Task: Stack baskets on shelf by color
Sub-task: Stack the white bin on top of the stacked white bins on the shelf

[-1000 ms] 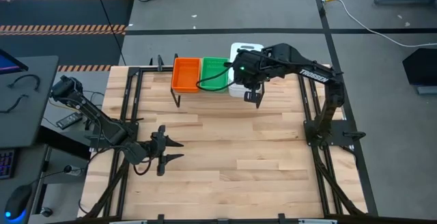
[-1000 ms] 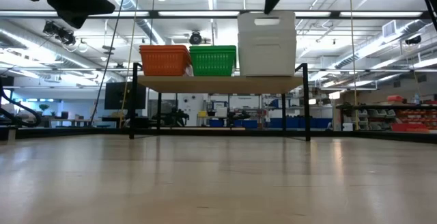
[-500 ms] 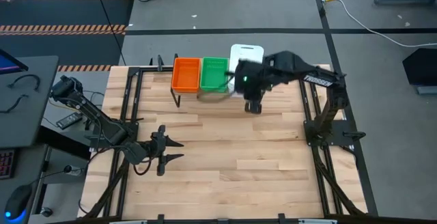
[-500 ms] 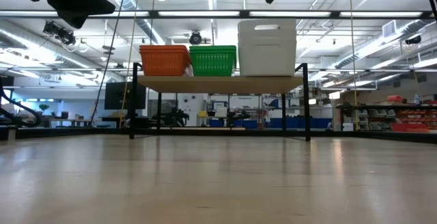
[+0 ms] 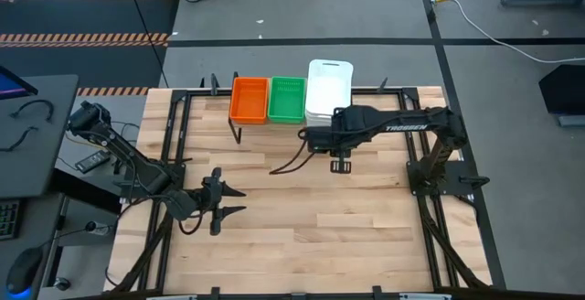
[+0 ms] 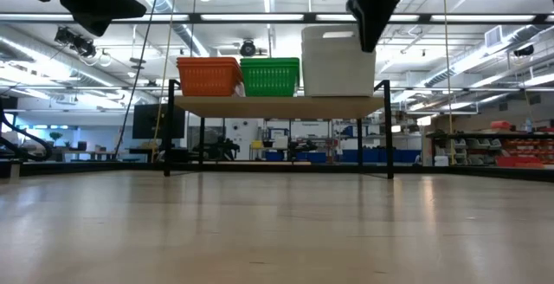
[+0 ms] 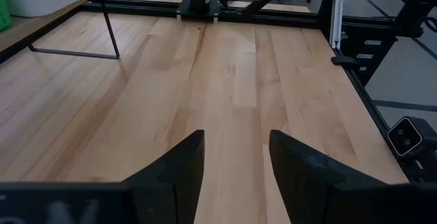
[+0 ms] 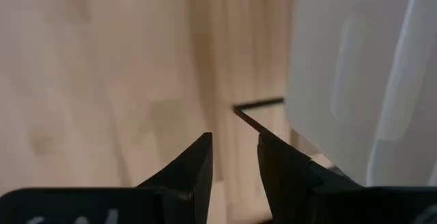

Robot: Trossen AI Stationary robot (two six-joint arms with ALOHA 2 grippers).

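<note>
A light wooden bench point(image 5: 302, 218) stands on a grey floor point(image 5: 274, 12) crossed by dark lines and a white cable point(image 5: 512, 39). Long ceiling lights point(image 6: 260, 17) run over the hall; shelving point(image 6: 485, 150) lines the far side.

white "trossen" lettering, on right arm point(image 5: 407, 126)

The high view looks straight down on the table point(image 5: 302, 218). The low view faces level across it. Both share the shelf point(image 6: 277, 104) with baskets point(image 5: 329, 90). Each wrist view looks forward between its own fingers, the right one close beside the white basket point(image 8: 355, 74).
</note>
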